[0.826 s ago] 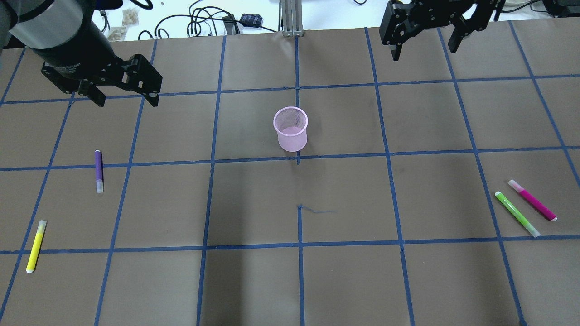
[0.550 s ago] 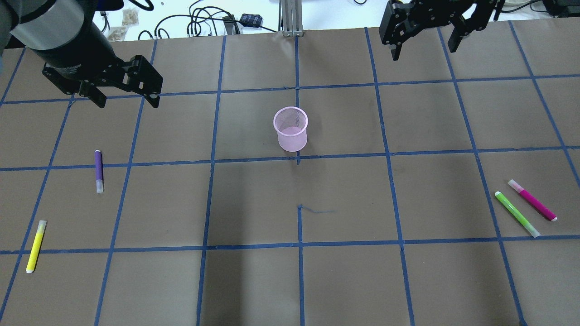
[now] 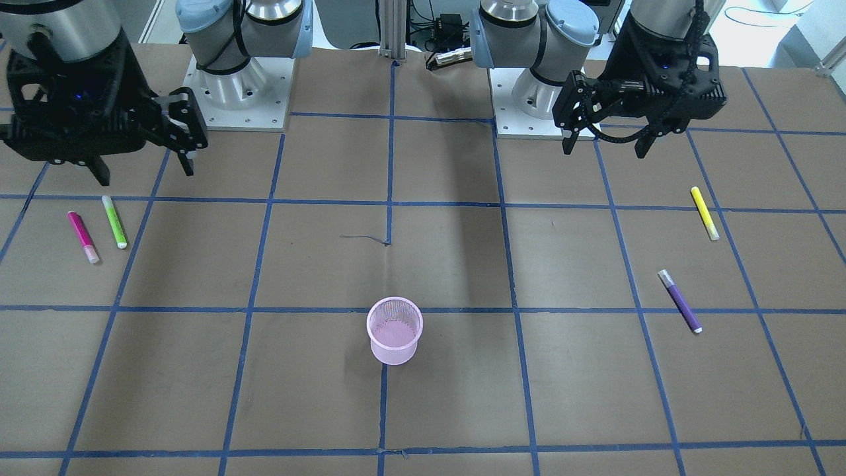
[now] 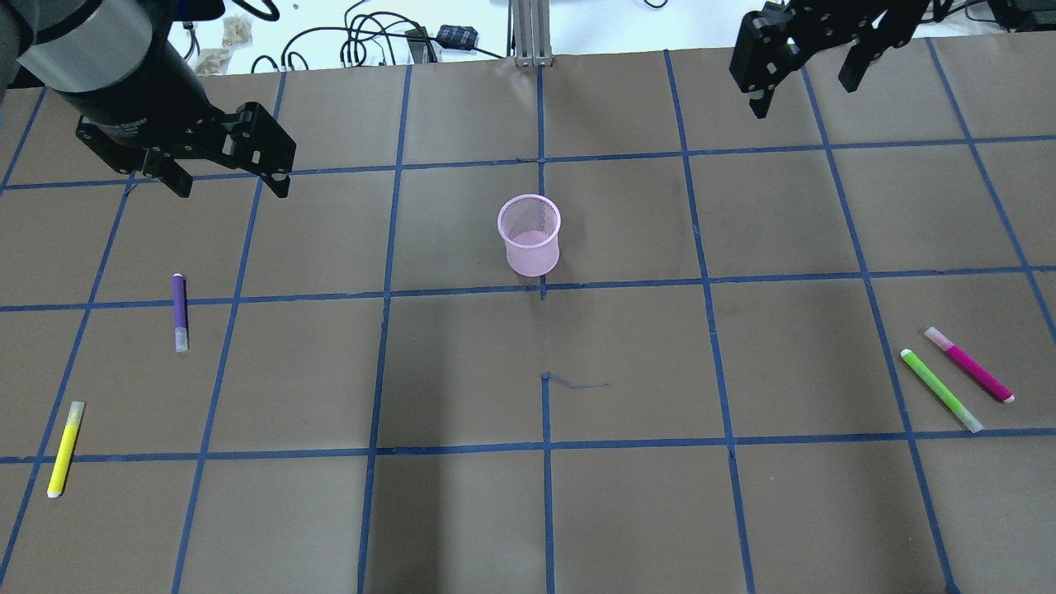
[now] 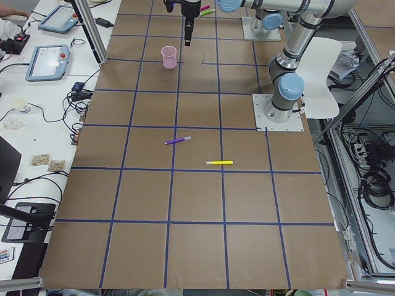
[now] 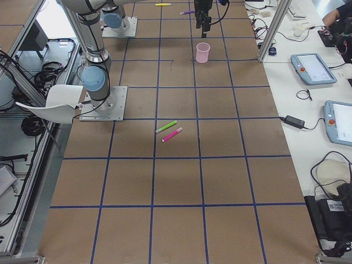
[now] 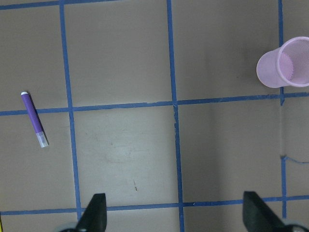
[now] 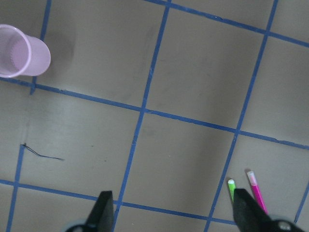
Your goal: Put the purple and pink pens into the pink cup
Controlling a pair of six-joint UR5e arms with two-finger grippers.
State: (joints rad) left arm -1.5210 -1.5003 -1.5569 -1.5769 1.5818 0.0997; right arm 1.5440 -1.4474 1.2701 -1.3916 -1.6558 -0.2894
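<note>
The pink mesh cup (image 4: 529, 235) stands upright and empty near the table's middle. The purple pen (image 4: 179, 312) lies flat on the left side, and also shows in the left wrist view (image 7: 34, 119). The pink pen (image 4: 969, 365) lies flat at the right side, and its tip shows in the right wrist view (image 8: 257, 191). My left gripper (image 4: 227, 181) is open and empty, hovering beyond the purple pen. My right gripper (image 4: 804, 97) is open and empty, high over the far right of the table, far from the pink pen.
A yellow pen (image 4: 65, 448) lies at the near left. A green pen (image 4: 941, 390) lies right beside the pink pen. Cables (image 4: 363, 41) and a metal post (image 4: 528, 33) sit beyond the table's far edge.
My right gripper has moved to the right along the far edge. The left gripper, the pens and the cup have stayed in place.
</note>
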